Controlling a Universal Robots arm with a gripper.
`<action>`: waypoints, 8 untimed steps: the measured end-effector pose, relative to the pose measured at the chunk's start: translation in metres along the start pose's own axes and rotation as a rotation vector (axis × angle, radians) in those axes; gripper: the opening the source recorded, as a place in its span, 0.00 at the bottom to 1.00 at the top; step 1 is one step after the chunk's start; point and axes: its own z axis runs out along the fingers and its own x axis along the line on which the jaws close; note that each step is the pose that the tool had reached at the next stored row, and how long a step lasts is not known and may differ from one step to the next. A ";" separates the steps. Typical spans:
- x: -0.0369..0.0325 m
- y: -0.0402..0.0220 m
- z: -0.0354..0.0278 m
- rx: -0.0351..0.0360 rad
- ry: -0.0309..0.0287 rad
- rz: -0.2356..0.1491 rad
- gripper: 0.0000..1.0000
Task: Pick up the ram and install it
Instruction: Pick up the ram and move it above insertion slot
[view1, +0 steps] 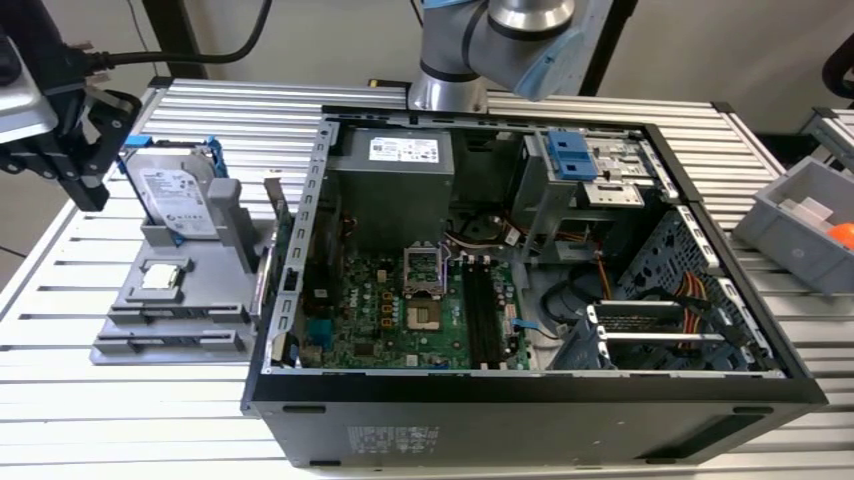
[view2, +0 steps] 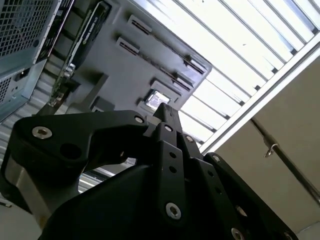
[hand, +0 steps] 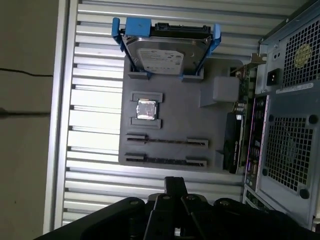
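Reaches from the arm (view1: 513, 38), seen as a silver joint with a pale blue cap at the exterior view's top middle, out to that view's far left edge, and carries the gripper (view1: 88, 198) there with its black fingers pointing downward below a silver wrist body. Holds the fingers (view2: 167, 116) pressed together in the second wrist view, black linkage bars studded with silver screws converging on a single point. Shows them in the first wrist view as one narrow black tip, with nothing clamped between.

1 hard drive (view1: 178, 195), 1 chip (view1: 163, 277), 1 case (view1: 534, 425)
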 end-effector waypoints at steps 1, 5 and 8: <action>0.0000 0.0000 0.0000 0.0002 0.0005 -0.015 0.00; 0.0000 0.0000 0.0000 0.0006 0.0017 -0.050 0.00; 0.0000 0.0000 0.0000 0.0008 0.0021 -0.058 0.00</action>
